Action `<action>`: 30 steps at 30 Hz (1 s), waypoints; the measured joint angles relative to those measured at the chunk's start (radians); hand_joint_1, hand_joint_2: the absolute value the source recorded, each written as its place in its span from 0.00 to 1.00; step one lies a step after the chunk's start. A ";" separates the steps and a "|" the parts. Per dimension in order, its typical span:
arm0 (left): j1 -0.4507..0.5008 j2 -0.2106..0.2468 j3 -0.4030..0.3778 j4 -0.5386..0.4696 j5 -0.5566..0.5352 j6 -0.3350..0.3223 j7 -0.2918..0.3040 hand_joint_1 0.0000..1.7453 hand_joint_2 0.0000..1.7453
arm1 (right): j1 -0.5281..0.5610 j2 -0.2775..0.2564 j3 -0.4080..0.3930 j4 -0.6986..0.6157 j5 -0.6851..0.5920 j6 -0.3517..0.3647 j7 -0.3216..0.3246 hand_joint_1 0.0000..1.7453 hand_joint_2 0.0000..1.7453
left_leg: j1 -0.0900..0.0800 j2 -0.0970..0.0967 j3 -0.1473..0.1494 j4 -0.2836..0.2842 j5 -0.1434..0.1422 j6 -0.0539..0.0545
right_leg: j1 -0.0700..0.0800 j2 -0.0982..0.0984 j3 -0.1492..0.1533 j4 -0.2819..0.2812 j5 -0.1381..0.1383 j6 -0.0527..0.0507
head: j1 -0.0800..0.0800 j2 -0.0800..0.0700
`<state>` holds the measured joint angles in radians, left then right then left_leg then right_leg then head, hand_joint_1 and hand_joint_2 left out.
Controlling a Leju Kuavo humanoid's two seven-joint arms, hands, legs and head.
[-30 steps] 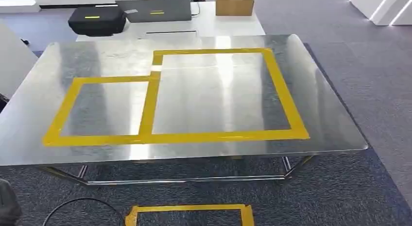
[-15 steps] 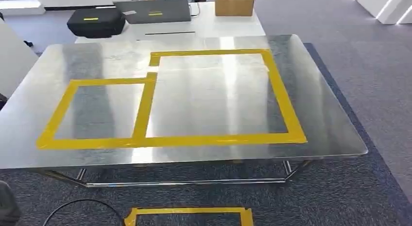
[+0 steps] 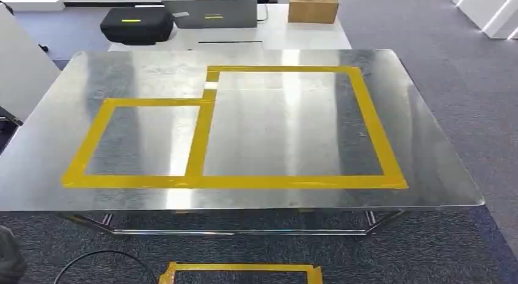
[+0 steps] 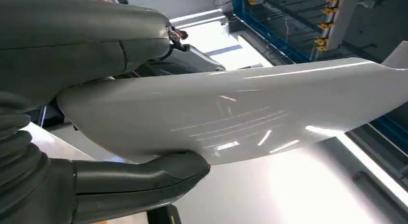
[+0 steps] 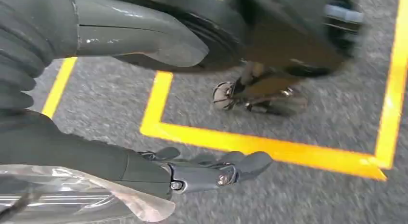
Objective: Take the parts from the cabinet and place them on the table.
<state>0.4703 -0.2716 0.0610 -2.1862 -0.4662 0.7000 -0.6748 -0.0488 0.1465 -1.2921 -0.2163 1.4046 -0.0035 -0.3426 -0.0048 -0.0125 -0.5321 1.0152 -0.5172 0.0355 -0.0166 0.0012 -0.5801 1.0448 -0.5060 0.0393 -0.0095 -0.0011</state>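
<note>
The left hand point(image 4: 96, 151) held a large white part point(image 4: 231, 118), thumb under its lower edge and the grey palm cover over its top, so the glossy panel ran out sideways from the wrist. That clamp across the panel's width probably suited a wide, thin piece that would sag or slip from a lighter pinch. The right hand point(image 5: 159, 166) hung over grey carpet marked with yellow floor tape point(image 5: 260, 147). A clear, shiny sheet or edge point(image 5: 72, 200) lay against its palm side, but whether the fingers point(image 5: 226, 171) gripped it could not be told.

The steel table point(image 3: 55, 137) stood just ahead of the robot, its top bare inside the yellow tape frames point(image 3: 201, 137). Beyond the table sat a white desk point(image 3: 281, 33) with a black case point(image 3: 137, 24), laptop point(image 3: 214, 14) and cardboard box point(image 3: 313, 6). The part was not yet over the table.
</note>
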 joint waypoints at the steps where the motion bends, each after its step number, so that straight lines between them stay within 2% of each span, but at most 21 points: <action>1: -0.001 0.000 0.001 0.000 0.003 0.000 0.000 1.00 1.00 | -0.003 0.000 -0.001 0.000 0.001 -0.007 0.000 0.00 1.00 | -0.006 0.000 -0.002 0.008 -0.006 -0.007 | 0.002 0.000 0.015 -0.027 -0.007 -0.004 | 0.000 0.000; 4: -0.001 0.001 0.002 0.000 0.002 0.000 0.000 1.00 1.00 | 0.000 0.003 -0.001 0.000 0.007 -0.010 0.003 0.00 1.00 | -0.001 -0.001 0.000 0.001 -0.003 -0.018 | 0.007 0.000 0.016 -0.023 -0.007 -0.018 | 0.000 0.000; 6: 0.000 0.002 0.002 0.000 0.000 0.000 0.000 1.00 1.00 | 0.000 0.002 -0.001 0.000 0.009 -0.007 0.003 0.00 1.00 | -0.001 0.002 -0.003 0.025 -0.025 -0.031 | -0.004 -0.003 0.027 -0.034 -0.004 -0.028 | -0.006 0.000; 7: -0.001 0.002 0.002 0.001 -0.002 0.000 0.000 1.00 1.00 | -0.001 0.002 -0.001 0.001 0.009 -0.007 0.003 0.00 1.00 | 0.002 0.002 -0.028 0.078 -0.054 -0.037 | -0.005 -0.004 0.029 -0.034 -0.007 -0.032 | -0.013 0.000; 9: -0.002 0.002 0.002 0.001 -0.002 0.000 0.000 1.00 1.00 | -0.001 0.003 -0.001 0.001 0.008 -0.008 0.003 0.00 1.00 | 0.010 0.002 -0.114 0.244 -0.124 -0.049 | -0.005 -0.008 0.032 -0.034 -0.011 -0.035 | -0.011 0.000; 10: -0.001 0.003 0.002 0.002 -0.002 0.000 0.000 1.00 1.00 | 0.000 0.003 -0.001 0.001 0.006 -0.013 0.003 0.00 1.00 | 0.012 0.003 -0.148 0.304 -0.137 -0.052 | -0.005 -0.008 0.034 -0.033 -0.013 -0.036 | -0.012 0.000; 11: 0.000 0.003 0.002 0.002 -0.001 0.000 0.000 1.00 1.00 | 0.000 0.003 -0.001 0.001 0.003 -0.019 0.003 0.00 1.00 | 0.015 0.003 -0.158 0.311 -0.121 -0.054 | -0.006 -0.008 0.037 -0.033 -0.016 -0.034 | -0.012 0.000; 12: -0.001 0.003 0.003 0.003 0.000 0.000 0.000 1.00 1.00 | 0.000 0.004 -0.001 0.001 0.000 -0.021 0.003 0.00 1.00 | 0.017 0.003 -0.147 0.276 -0.084 -0.055 | -0.007 -0.008 0.042 -0.033 -0.019 -0.033 | -0.012 0.000; 14: -0.001 0.003 0.003 0.003 0.005 0.000 0.000 1.00 1.00 | -0.001 0.009 -0.001 0.001 -0.002 -0.034 0.003 0.00 1.00 | 0.020 0.006 -0.074 0.104 0.024 -0.053 | -0.010 -0.006 0.057 -0.033 -0.027 -0.026 | -0.011 0.000; 15: -0.002 0.003 0.003 0.003 0.005 0.000 0.000 1.00 1.00 | -0.001 0.013 -0.001 0.001 -0.002 -0.039 0.003 0.00 1.00 | 0.019 0.010 -0.044 0.035 0.042 -0.051 | -0.010 -0.006 0.057 -0.034 -0.032 -0.020 | -0.012 0.000; 16: -0.003 0.003 0.003 0.004 0.005 0.000 0.000 1.00 1.00 | -0.003 0.015 -0.002 0.001 -0.003 -0.040 0.003 0.00 1.00 | 0.011 0.010 -0.035 0.019 0.023 -0.048 | -0.005 -0.005 0.060 -0.033 -0.037 -0.011 | -0.013 0.000; 20: -0.001 0.004 0.006 0.005 0.005 0.000 0.000 1.00 1.00 | -0.005 0.022 -0.002 0.001 -0.003 -0.040 0.005 0.00 1.00 | 0.010 0.005 -0.033 0.005 0.023 -0.019 | -0.007 -0.009 0.071 -0.048 -0.036 0.016 | -0.011 0.000; 21: -0.001 0.004 0.007 0.005 0.005 0.000 0.000 1.00 1.00 | -0.005 0.023 -0.002 0.001 -0.003 -0.040 0.005 0.00 1.00 | 0.014 0.007 -0.025 -0.003 0.026 -0.013 | -0.009 -0.007 0.058 -0.034 -0.046 0.018 | -0.007 0.000; 22: -0.003 0.004 0.008 0.005 0.005 0.000 0.000 1.00 1.00 | -0.006 0.023 -0.002 0.001 -0.003 -0.042 0.005 0.00 1.00 | 0.014 0.007 -0.023 -0.005 0.025 -0.006 | -0.008 -0.005 0.035 0.011 -0.073 0.017 | -0.002 0.000; 24: -0.003 0.004 0.011 0.006 0.005 0.000 0.000 1.00 1.00 | -0.005 0.026 -0.002 0.001 -0.003 -0.047 0.005 0.00 1.00 | 0.010 0.009 -0.022 -0.004 0.019 0.002 | -0.007 -0.004 -0.055 0.178 -0.142 0.019 | 0.002 0.000; 25: -0.003 0.004 0.011 0.007 0.005 0.000 0.000 1.00 1.00 | -0.005 0.026 -0.002 0.001 -0.004 -0.050 0.005 0.00 1.00 | 0.007 0.008 -0.021 -0.004 0.017 0.006 | -0.006 -0.004 -0.097 0.247 -0.162 0.019 | 0.000 0.000; 26: -0.003 0.004 0.012 0.008 0.005 0.000 0.000 1.00 1.00 | -0.005 0.027 -0.002 0.001 -0.005 -0.050 0.005 0.00 1.00 | 0.005 0.008 -0.018 -0.004 0.015 0.007 | -0.004 -0.004 -0.119 0.274 -0.155 0.019 | 0.002 0.000; 27: -0.003 0.004 0.013 0.010 0.005 0.000 0.000 1.00 1.00 | -0.003 0.028 -0.002 0.001 -0.005 -0.051 0.006 0.00 1.00 | 0.002 0.006 -0.012 -0.004 0.011 0.009 | -0.003 -0.004 -0.114 0.248 -0.120 0.015 | 0.000 0.000; 28: -0.003 0.004 0.014 0.010 0.005 0.000 0.000 1.00 1.00 | -0.003 0.028 -0.002 0.001 -0.005 -0.052 0.006 0.00 1.00 | 0.000 0.004 -0.007 -0.004 0.008 0.008 | -0.002 -0.004 -0.093 0.195 -0.079 0.012 | 0.002 0.000; 29: -0.003 0.004 0.015 0.010 0.005 0.000 0.000 1.00 1.00 | -0.003 0.028 -0.002 0.001 -0.005 -0.053 0.006 0.00 1.00 | -0.002 0.002 0.003 -0.003 0.002 0.007 | 0.000 -0.003 -0.050 0.098 -0.021 0.005 | 0.002 0.000; 30: -0.003 0.004 0.016 0.010 0.005 0.000 0.000 1.00 1.00 | -0.004 0.028 -0.002 0.001 -0.005 -0.054 0.006 0.00 1.00 | -0.002 0.002 0.010 -0.003 -0.005 0.004 | 0.003 -0.003 -0.010 0.005 0.018 -0.004 | 0.002 0.000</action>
<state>0.4672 -0.2678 0.0767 -2.1759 -0.4608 0.7000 -0.6748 -0.0528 0.1743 -1.2943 -0.2155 1.4000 -0.0572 -0.3368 -0.0071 -0.0101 -0.5217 1.0120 -0.5219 0.0392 -0.0133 -0.0017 -0.5903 1.0495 -0.4876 0.0350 -0.0077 -0.0008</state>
